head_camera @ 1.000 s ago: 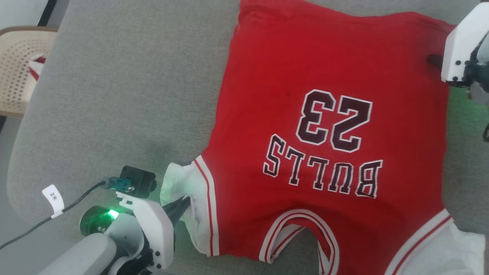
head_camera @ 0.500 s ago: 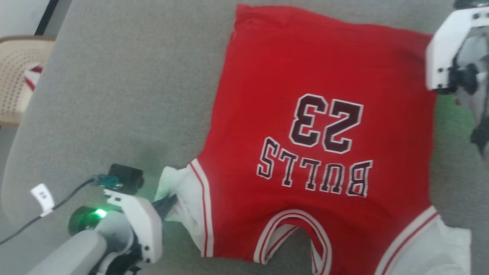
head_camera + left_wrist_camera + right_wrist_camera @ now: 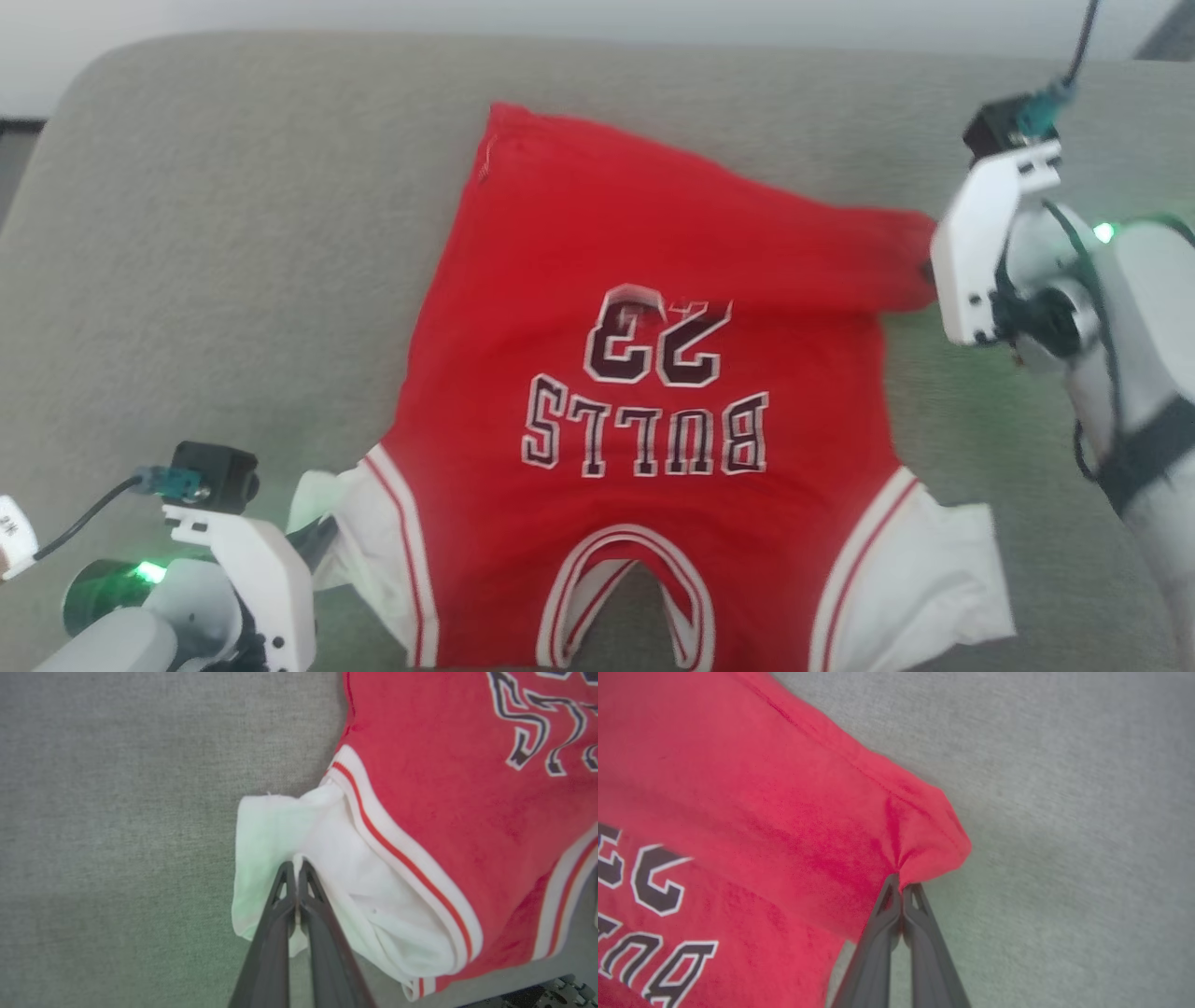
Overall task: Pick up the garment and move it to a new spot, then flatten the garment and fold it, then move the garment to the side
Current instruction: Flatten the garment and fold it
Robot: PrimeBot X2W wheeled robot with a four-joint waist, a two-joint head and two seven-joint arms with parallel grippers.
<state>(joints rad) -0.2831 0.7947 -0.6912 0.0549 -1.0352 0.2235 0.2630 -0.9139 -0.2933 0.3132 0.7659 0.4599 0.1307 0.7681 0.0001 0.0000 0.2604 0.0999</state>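
left gripper (image 3: 295, 865): clamped shut on a fold of the white sleeve (image 3: 275, 826); fingertips pressed together with a sliver of cloth between them; sleeve bunched ahead of and to both sides of the tips
right gripper (image 3: 901, 882): closed tight on the red hem corner (image 3: 929, 830); cloth puckered right at the tips; corner drawn into a peak just ahead of the fingers
garment (image 3: 653, 280): lay chest-up on the grey cushion (image 3: 233, 280), stretched between the two grippers; collar end on the left gripper's side, hem end on the right gripper's side; raised ridge ran from the right gripper's corner across the red body
lettering (image 3: 644, 439): dark with white outline; sat right of the left gripper's fingers in the left wrist view, left of the right gripper's fingers in the right wrist view; upper digits partly creased
other sleeve (image 3: 924, 579): white; lay loose on the cushion, apart from both grippers
cushion: bare grey fabric left of the left gripper and right of the right gripper
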